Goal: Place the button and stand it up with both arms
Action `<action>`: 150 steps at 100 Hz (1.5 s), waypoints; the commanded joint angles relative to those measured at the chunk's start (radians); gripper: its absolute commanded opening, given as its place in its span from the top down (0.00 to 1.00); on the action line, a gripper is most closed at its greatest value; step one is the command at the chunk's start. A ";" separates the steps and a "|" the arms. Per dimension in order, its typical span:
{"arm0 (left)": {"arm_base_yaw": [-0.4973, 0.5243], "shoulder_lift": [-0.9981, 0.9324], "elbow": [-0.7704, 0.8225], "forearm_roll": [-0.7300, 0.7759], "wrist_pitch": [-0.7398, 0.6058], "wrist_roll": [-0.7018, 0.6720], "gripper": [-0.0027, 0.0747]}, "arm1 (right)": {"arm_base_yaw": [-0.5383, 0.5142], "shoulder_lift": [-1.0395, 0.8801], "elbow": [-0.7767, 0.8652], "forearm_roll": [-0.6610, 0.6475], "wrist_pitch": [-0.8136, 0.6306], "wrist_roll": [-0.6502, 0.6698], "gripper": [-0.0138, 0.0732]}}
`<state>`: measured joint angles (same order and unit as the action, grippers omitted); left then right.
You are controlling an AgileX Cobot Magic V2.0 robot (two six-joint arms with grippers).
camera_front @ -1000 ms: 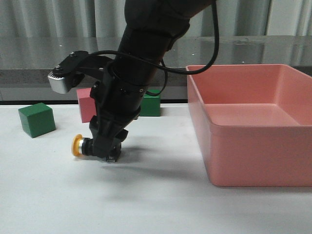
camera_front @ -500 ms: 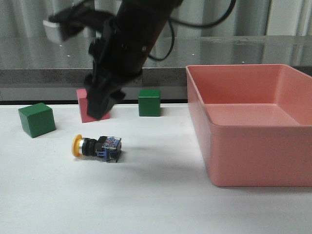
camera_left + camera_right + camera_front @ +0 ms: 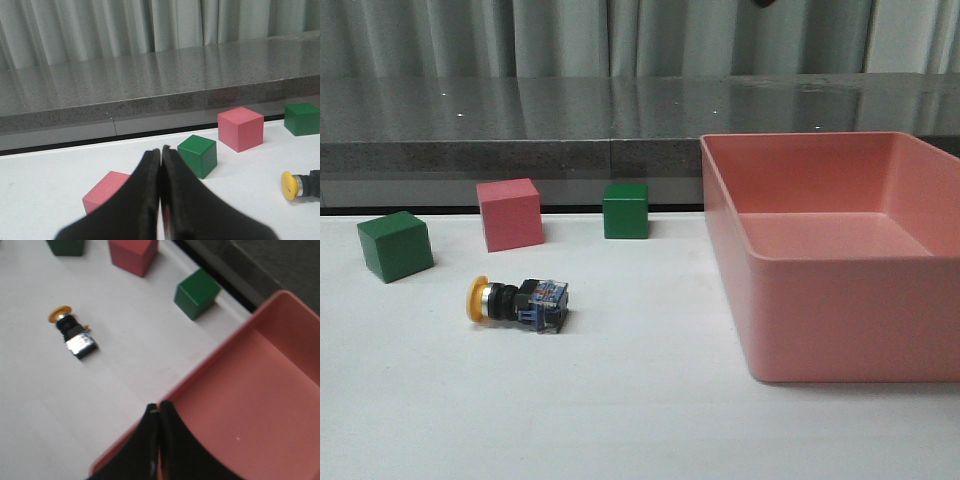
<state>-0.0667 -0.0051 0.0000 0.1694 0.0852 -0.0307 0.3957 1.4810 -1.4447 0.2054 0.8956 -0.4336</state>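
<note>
The button [image 3: 518, 301] lies on its side on the white table, yellow cap pointing left, blue block base to the right. It also shows in the right wrist view [image 3: 74, 333] and at the edge of the left wrist view [image 3: 299, 184]. My left gripper [image 3: 161, 151] is shut and empty, low over the table, well away from the button. My right gripper [image 3: 159, 408] is shut and empty, high above the pink bin's near-left rim. Neither arm shows in the front view.
A large pink bin [image 3: 820, 330] stands at the right. A green cube [image 3: 395, 245], a pink cube [image 3: 509, 214] and another green cube [image 3: 625, 210] sit behind the button. A second pink cube [image 3: 107, 191] lies beside my left gripper. A grey ledge runs along the back.
The right arm let go of the button and rose up out of the front view. The button stays lying on its side in the same spot.
</note>
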 commanded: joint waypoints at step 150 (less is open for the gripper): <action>0.001 -0.031 0.034 -0.254 -0.269 -0.011 0.65 | -0.185 -1.146 0.994 -0.137 -0.480 0.143 0.91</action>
<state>-0.0667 -0.0051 0.0000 -0.0738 -0.0631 -0.0307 0.2193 0.3282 -0.4267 0.0749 0.4871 -0.2934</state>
